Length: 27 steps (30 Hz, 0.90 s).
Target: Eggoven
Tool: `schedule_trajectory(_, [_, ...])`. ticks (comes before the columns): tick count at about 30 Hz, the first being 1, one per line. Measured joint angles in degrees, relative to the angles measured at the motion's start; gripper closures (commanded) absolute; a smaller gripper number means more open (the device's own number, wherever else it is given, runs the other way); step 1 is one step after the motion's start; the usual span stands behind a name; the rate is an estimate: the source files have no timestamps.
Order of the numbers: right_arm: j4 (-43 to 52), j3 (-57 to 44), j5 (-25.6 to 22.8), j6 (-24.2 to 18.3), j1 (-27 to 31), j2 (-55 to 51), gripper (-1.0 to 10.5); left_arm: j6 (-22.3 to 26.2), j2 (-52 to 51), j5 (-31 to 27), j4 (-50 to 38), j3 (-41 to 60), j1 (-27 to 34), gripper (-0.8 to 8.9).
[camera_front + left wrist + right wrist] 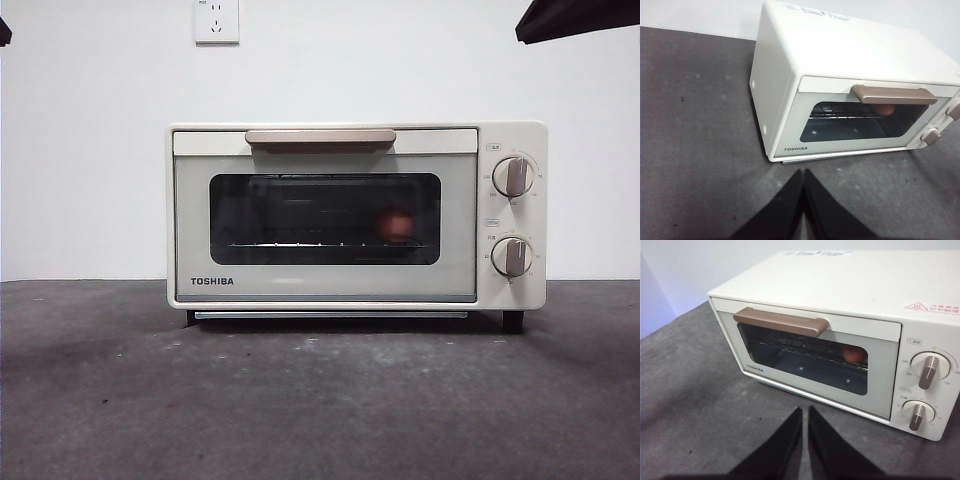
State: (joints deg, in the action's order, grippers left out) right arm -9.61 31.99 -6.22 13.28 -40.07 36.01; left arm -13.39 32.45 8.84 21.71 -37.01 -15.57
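The oven sits mid-frame in the front view on the grey table, door closed, with bare tabletop across the lower frame and at both sides. Behind the dark glass, right of centre, the reddish-brown egg rests on the rack. The left gripper and right gripper hang over the table before the oven, each with its jaws pressed together.

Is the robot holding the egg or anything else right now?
No, nothing is held. The left gripper and right gripper are shut and bare. The small reddish-brown egg sits inside the closed cream toaster oven.
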Motion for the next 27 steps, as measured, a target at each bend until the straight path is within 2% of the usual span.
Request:
schedule_trajectory(16, [0.0,0.0,0.0,0.0,0.0,0.0,9.4,0.0,0.0,0.0,0.0,0.0,0.0,8.06])
schedule_trajectory(19, [0.0,0.0,0.0,0.0,0.0,0.0,9.4,2.9,-0.9,-0.1,0.3,0.0,0.3,8.06])
schedule_trajectory(21, [0.0,0.0,0.0,0.0,0.0,0.0,9.4,6.9,-2.8,-0.1,0.2,0.0,1.6,8.06])
schedule_trajectory(27, [0.0,0.0,0.0,0.0,0.0,0.0,9.4,16.3,-9.9,-0.2,-2.6,1.7,11.3,8.06])
